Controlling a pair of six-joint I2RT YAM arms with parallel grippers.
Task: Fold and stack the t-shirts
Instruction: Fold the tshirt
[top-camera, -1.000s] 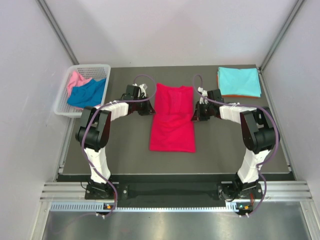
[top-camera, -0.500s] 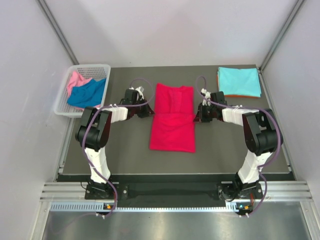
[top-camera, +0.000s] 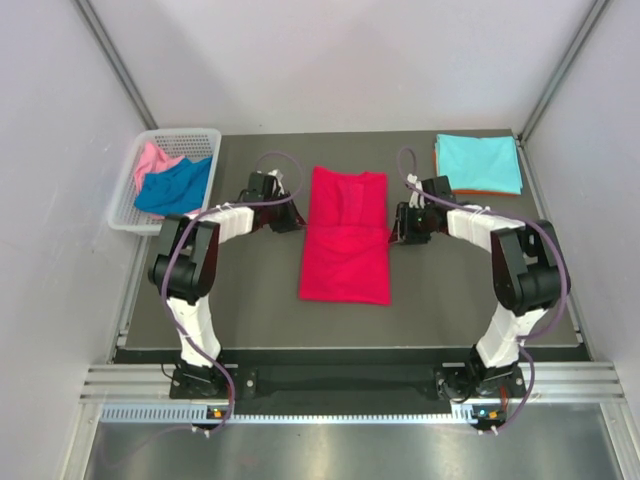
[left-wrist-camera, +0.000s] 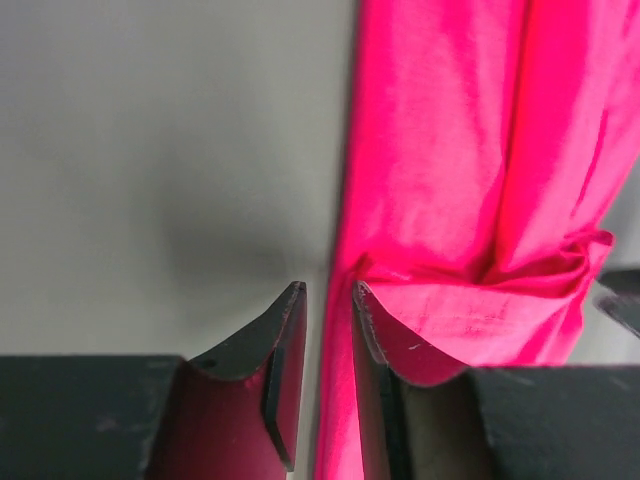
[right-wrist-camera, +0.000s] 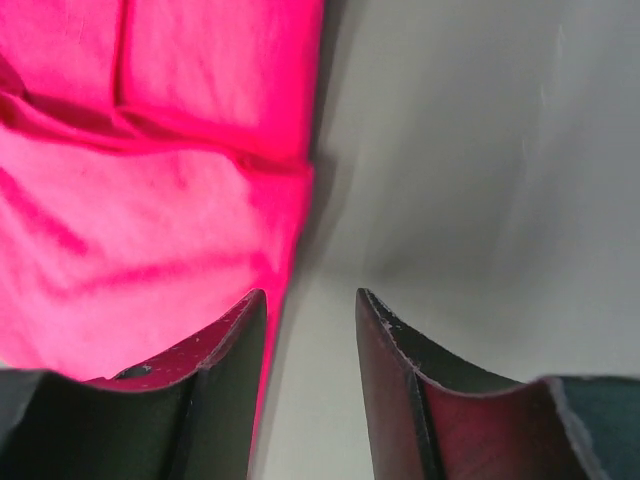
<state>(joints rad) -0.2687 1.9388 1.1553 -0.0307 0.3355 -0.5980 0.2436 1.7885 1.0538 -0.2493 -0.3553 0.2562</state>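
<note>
Stacked: turquoise (top-camera: 478, 162), orange (top-camera: 480, 191) | red shirt (top-camera: 345, 240) part-folded, our jaws parted astride its edges | blue (top-camera: 172, 188), pink (top-camera: 152, 160) wait

Bare table (top-camera: 250, 290) flanks crimson t-shirt (top-camera: 345, 245); basket (top-camera: 124, 208) left edge, turquoise t-shirt (top-camera: 478, 160) far-right corner.

Five t-shirts: one red shirt (top-camera: 345, 235) on the bench (top-camera: 250, 300), one turquoise shirt (top-camera: 478, 162) on one orange shirt (top-camera: 480, 191) to the far right of the red shirt, and one blue shirt (top-camera: 172, 187) plus one pink shirt (top-camera: 152, 160) to its far left. One white basket (top-camera: 195, 134), holding those last two. Two arms, two tools: left tool (left-wrist-camera: 328, 300) at the red shirt's left edge, right tool (right-wrist-camera: 310, 305) at its right edge.
</note>
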